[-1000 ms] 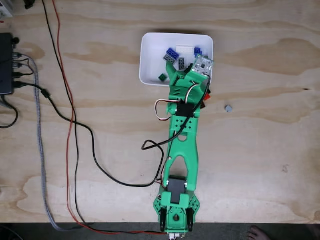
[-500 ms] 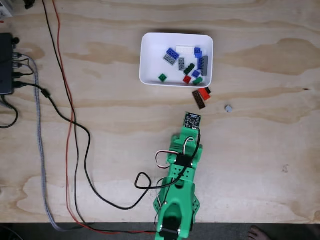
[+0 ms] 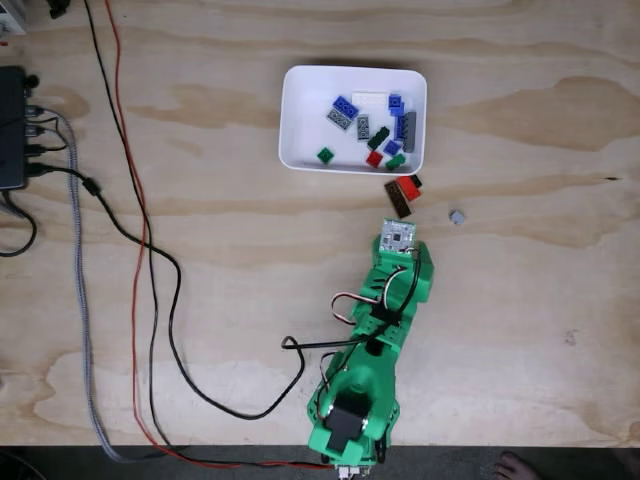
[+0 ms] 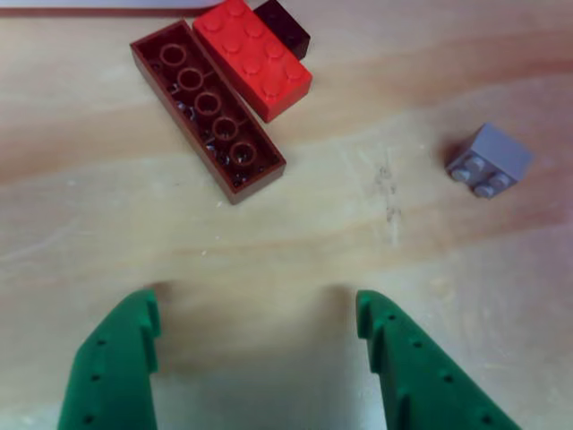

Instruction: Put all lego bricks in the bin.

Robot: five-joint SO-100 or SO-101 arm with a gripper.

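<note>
The white bin (image 3: 300,112) holds several lego bricks (image 3: 365,125) in blue, grey, green, red and white. Just outside its lower right corner lie a brown brick (image 3: 397,199) turned studs-down, a red brick (image 3: 408,187) and a black one (image 3: 418,181). A small grey brick (image 3: 457,216) lies apart to their right. The other view shows the same brown (image 4: 208,110), red (image 4: 253,56), black (image 4: 284,27) and grey (image 4: 489,159) bricks. My gripper (image 4: 257,309) is open over bare wood, short of them, with nothing between its green fingers (image 4: 121,358). The green arm (image 3: 375,330) reaches up from the bottom edge.
Black, red and braided cables (image 3: 150,250) run down the left half of the plywood table. A black box (image 3: 12,128) sits at the left edge. A person's foot (image 3: 515,466) shows below the table's near edge. One black cable loops beside the arm's base (image 3: 290,345).
The arm left the bin and drew back toward the near edge. Since then it has reached forward and swung slightly right. No brick has moved.
</note>
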